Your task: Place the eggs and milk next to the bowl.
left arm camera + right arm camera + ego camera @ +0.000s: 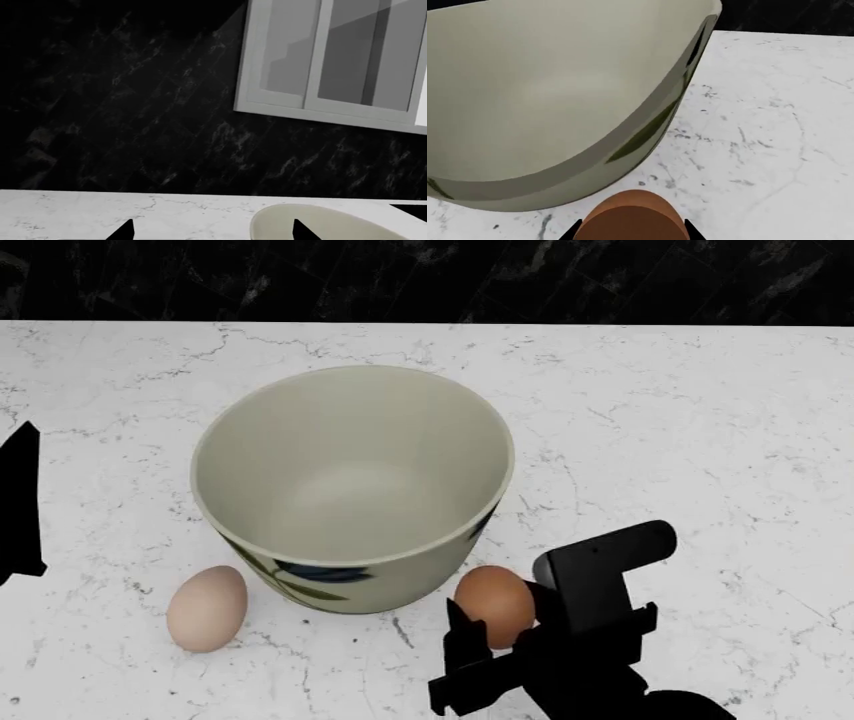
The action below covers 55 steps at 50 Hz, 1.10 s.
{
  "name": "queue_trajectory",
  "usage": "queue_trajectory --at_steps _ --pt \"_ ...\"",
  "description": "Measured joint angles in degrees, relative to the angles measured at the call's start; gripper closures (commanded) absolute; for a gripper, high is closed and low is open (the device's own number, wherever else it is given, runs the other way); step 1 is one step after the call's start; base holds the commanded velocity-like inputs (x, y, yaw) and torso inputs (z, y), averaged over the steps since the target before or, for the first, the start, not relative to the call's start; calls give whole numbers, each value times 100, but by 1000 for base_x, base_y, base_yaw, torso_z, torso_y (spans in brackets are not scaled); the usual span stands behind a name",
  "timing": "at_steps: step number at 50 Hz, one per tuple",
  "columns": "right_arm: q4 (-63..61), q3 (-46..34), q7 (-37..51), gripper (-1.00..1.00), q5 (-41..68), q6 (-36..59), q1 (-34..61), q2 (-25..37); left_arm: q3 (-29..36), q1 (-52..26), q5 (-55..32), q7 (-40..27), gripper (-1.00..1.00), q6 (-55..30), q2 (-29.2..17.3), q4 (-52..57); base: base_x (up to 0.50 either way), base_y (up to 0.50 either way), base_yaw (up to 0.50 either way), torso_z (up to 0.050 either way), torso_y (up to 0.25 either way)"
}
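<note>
The cream bowl (350, 480) with blue and olive leaf marks stands upright on the white marble counter. The pale egg (207, 608) lies on the counter at its front left. The darker orange-brown egg (491, 598) is at the bowl's front right, close to its wall. My right gripper (502, 636) is around this egg. In the right wrist view the egg (630, 215) fills the gap between both fingertips of the gripper (630, 233), beside the bowl (554, 95). My left gripper (212, 234) is open and empty, with the bowl's rim (320, 220) before it. The milk is out of view.
The marble counter (694, 430) runs back to a black marble wall (400, 280). A white-framed window (333, 55) shows on that wall in the left wrist view. The left arm (19, 502) is at the head view's left edge.
</note>
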Motion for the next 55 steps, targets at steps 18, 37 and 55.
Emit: queue_trajectory --at_steps 18,37,55 --pt "116 -65 -119 -100 -80 -48 -29 -13 -14 61 21 15 -100 51 -8 -27 1 0 0 0 0" --pt "-81 -98 -111 -100 -70 96 -44 68 -19 84 4 28 -100 75 -15 -33 0 0 0 0 0" --pt "-1024 128 302 -100 265 517 -175 418 31 77 27 131 -100 139 21 -116 0 0 0 0 0"
